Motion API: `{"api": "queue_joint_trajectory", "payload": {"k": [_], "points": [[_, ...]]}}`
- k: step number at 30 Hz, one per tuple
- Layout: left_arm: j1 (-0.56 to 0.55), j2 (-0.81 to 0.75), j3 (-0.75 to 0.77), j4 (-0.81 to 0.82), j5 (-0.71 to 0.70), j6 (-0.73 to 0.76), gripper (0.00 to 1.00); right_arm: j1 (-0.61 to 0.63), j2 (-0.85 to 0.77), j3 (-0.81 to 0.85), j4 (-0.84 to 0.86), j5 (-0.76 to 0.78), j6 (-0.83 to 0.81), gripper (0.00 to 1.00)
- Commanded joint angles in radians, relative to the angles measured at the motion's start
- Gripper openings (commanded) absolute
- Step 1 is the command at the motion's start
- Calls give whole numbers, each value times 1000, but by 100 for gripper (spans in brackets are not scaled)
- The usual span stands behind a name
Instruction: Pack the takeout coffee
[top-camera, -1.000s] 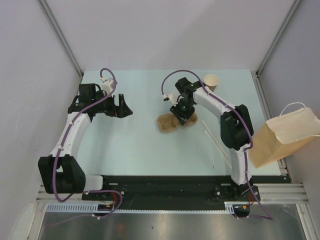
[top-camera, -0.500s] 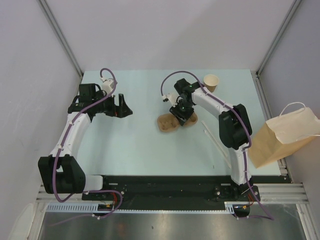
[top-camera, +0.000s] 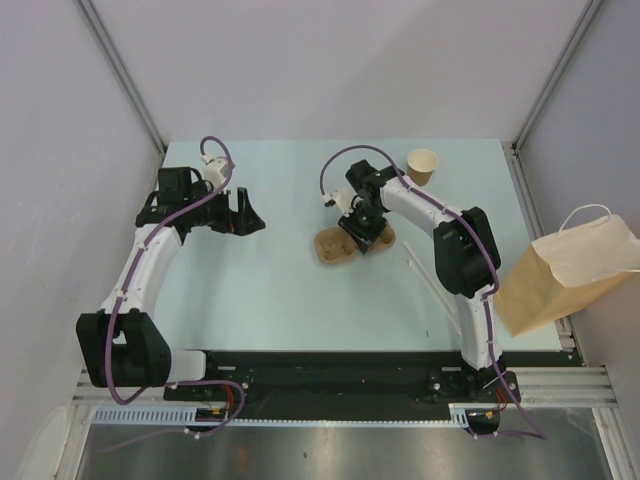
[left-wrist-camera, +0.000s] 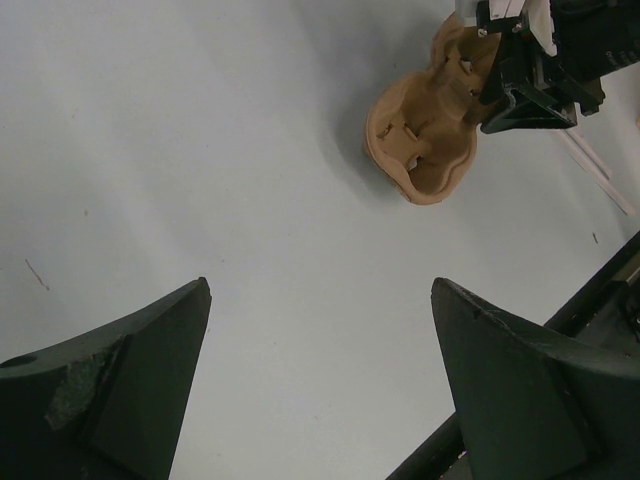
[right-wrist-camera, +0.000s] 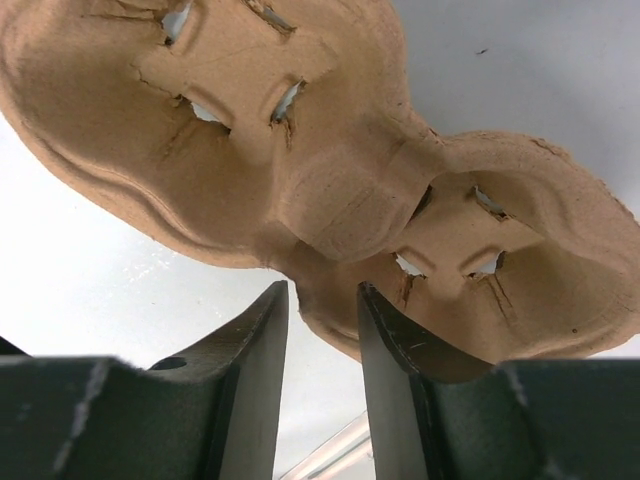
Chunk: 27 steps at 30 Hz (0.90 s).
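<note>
One small kraft paper cup (top-camera: 423, 164) of the takeout coffee stands upright and open-topped at the back right of the table. No lid shows. The flat brown cup carrier (top-camera: 333, 246) (right-wrist-camera: 330, 190) lies mid-table. My right gripper (top-camera: 362, 232) (right-wrist-camera: 320, 288) is down at its right half. The jaws stand narrowly apart, straddling the carrier's near rim, with a gap on the left side. My left gripper (top-camera: 243, 213) (left-wrist-camera: 320, 285) hovers wide open to the left, nothing between its fingers. The carrier (left-wrist-camera: 425, 140) lies ahead of it.
A tall brown paper bag (top-camera: 565, 270) with white handles leans off the table's right edge. Two thin white sticks (top-camera: 430, 280) lie on the table near the right arm. A black rail (top-camera: 340, 365) runs along the near edge.
My right gripper's jaws have narrowed around the carrier's rim. The left arm has not moved.
</note>
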Motion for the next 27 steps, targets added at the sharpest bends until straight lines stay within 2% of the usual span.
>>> {"api": "queue_joint_trajectory", "payload": {"k": [1,5,9,12,27], "points": [[-7,-20,-2,29,26,1,97,5,2,10,15,18,2,37],[-5,-18,-5,29,24,1,97,7,-3,13,14,8,5,34],[-5,-17,-5,29,26,1,97,8,-6,28,-5,-8,13,39],[-5,-14,0,32,27,-1,97,8,-6,42,-14,-16,16,39],[-5,-10,2,29,26,2,97,5,3,51,-16,-9,18,33]]}}
